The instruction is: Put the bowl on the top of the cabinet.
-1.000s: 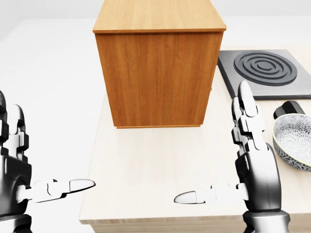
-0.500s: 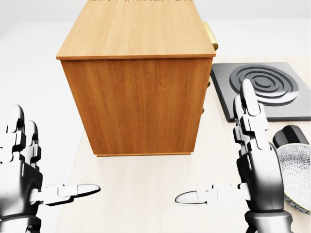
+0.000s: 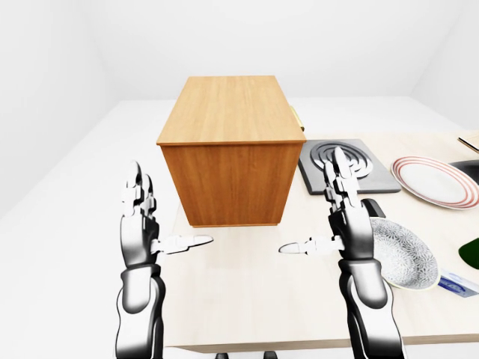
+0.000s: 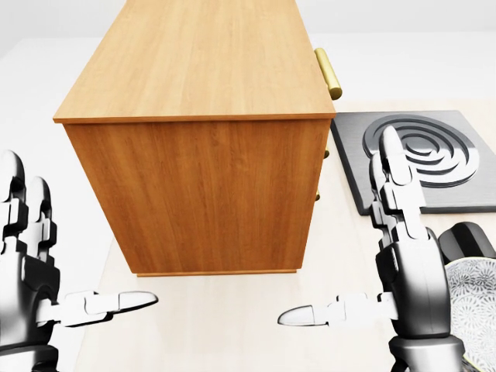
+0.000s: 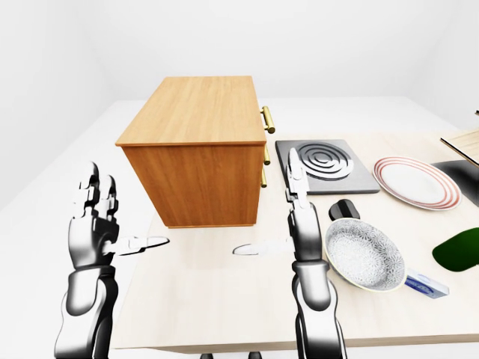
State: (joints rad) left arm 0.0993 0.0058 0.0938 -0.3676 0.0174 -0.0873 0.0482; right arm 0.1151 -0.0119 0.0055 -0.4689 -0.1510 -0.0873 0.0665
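Tabletop [image 5: 224, 299] (pale wood) carries cabinet [image 5: 196, 153], bowl [image 5: 364, 254].

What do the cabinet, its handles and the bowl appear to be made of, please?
Cabinet: looks like wood or wood veneer, warm orange-brown with visible grain, matte to satin.
Handles: brass-like metal, judging by the golden colour and slight sheen.
Bowl: probably glazed ceramic, pale with a fine speckled pattern inside and a smooth rim. Since these are simulator renders, the looks are only textures.
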